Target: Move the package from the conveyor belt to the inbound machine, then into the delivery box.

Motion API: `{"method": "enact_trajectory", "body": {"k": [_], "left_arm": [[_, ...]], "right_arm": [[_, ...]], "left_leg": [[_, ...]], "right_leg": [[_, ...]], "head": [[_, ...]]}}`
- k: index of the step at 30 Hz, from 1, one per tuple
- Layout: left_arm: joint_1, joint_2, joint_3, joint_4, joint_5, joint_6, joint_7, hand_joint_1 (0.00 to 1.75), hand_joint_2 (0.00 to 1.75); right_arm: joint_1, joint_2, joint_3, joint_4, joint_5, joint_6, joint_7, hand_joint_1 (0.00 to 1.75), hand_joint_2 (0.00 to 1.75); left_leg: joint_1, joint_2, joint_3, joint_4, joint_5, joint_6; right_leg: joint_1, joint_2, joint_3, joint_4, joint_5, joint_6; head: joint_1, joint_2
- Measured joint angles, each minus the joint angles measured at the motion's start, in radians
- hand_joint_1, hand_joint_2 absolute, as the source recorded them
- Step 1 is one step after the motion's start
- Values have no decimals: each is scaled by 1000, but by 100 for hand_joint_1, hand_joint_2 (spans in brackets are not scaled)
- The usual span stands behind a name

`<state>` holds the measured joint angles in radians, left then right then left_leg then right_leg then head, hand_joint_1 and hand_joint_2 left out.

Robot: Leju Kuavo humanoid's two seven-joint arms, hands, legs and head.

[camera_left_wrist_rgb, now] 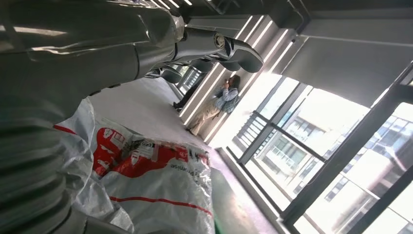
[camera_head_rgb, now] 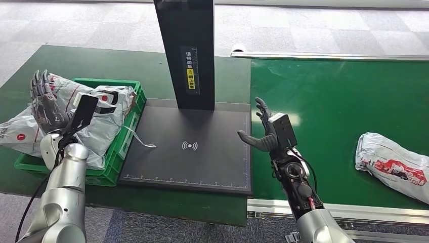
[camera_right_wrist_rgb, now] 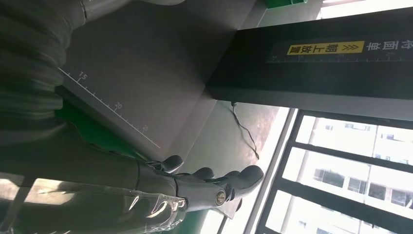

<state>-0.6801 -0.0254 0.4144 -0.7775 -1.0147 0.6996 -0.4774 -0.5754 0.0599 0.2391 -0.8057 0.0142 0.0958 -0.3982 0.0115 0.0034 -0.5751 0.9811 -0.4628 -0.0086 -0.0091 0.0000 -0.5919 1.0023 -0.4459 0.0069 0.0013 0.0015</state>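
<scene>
A white plastic package (camera_head_rgb: pixel 393 164) with red print lies on the green conveyor belt (camera_head_rgb: pixel 334 101) at the far right. My right hand (camera_head_rgb: pixel 263 129) hovers open at the belt's left edge, beside the dark inbound machine plate (camera_head_rgb: pixel 192 152), well left of that package. My left hand (camera_head_rgb: pixel 44 101) is raised open with straight fingers above the green delivery box (camera_head_rgb: pixel 119 147), which holds several white packages (camera_head_rgb: pixel 103 109). In the left wrist view those packages (camera_left_wrist_rgb: pixel 146 180) lie just below my left hand (camera_left_wrist_rgb: pixel 209 48). The right wrist view shows my right hand (camera_right_wrist_rgb: pixel 209 185) empty near the plate (camera_right_wrist_rgb: pixel 146 63).
The machine's black upright column (camera_head_rgb: pixel 186 50) stands at the back of the plate. One package (camera_head_rgb: pixel 17 129) hangs over the box's left side onto the dark green table (camera_head_rgb: pixel 76 63). A person (camera_left_wrist_rgb: pixel 216 105) stands far off by the windows.
</scene>
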Motion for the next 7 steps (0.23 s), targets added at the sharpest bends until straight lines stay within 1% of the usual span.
{"method": "enact_trajectory", "body": {"k": [2, 4, 6, 7], "left_arm": [[16, -24, 7, -51, 87, 0, -87, 0, 175], [38, -41, -10, -103, 250, -7, -167, 0, 175], [68, -52, -54, -157, 461, -58, -203, 0, 175], [75, -54, -67, -170, 515, -76, -207, 0, 175]], "right_arm": [[3, -2, 1, 0, -3, -1, -5, 0, 175], [8, -5, 4, -1, -7, -2, -12, 0, 175], [11, -8, 6, -1, -15, -1, -20, 0, 175], [12, -9, 7, -2, -18, 0, -22, 0, 175]], "left_leg": [[0, 0, 0, 0, 0, 0], [0, 0, 0, 0, 0, 0], [0, 0, 0, 0, 0, 0], [0, 0, 0, 0, 0, 0]], "right_leg": [[0, 0, 0, 0, 0, 0], [0, 0, 0, 0, 0, 0], [0, 0, 0, 0, 0, 0], [0, 0, 0, 0, 0, 0]], "head": [[0, 0], [0, 0], [0, 0], [0, 0]]}}
